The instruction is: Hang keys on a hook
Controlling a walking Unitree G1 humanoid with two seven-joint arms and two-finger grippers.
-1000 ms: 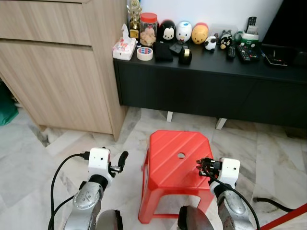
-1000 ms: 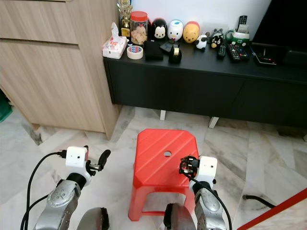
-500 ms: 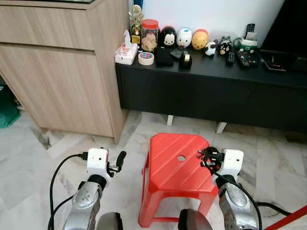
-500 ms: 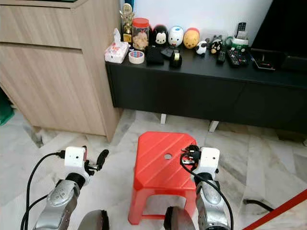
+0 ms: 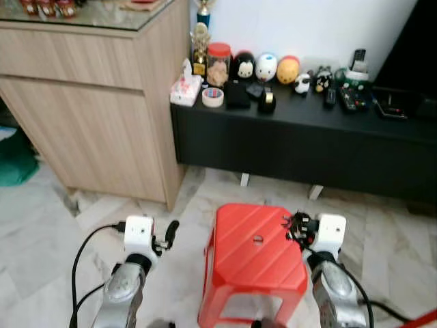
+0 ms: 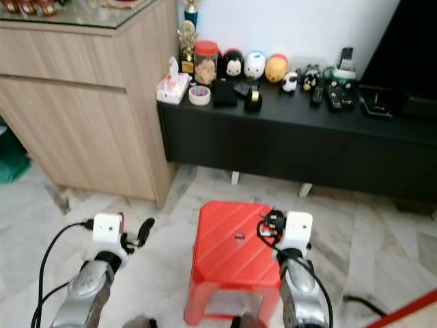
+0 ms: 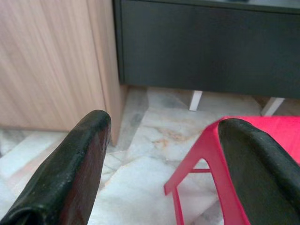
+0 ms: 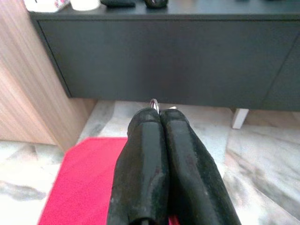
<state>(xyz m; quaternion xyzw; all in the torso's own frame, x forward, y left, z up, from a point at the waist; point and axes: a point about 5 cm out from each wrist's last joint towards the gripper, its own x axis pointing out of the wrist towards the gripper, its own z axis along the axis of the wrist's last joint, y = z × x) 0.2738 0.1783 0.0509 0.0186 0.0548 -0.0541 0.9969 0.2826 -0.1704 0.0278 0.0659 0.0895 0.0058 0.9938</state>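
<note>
- The right gripper [image 8: 157, 117] is squeezed tight on the keys [image 8: 154, 104] — a little silver ring pokes out at the tips of its two black fingers.
- From the head camera, the keys look like a small dark bunch [image 5: 298, 226] held up just over the back corner of the red stool [image 5: 256, 249].
- So the picking up part looks done. The hanging part is not done yet.
- No hook can be made out in these pictures, so the robot probably must find one first.
- The left gripper [image 7: 161, 154] has its fingers spread wide and holds nothing. It points at the floor beside the stool.
- Ahead stands a long black cabinet [image 5: 307, 143] with toys, a roll of tape and remotes on top, and a wooden cupboard [image 5: 95, 96] next to it.
- What is left, I think — go to a hook, lift the ring over it, then let go.
</note>
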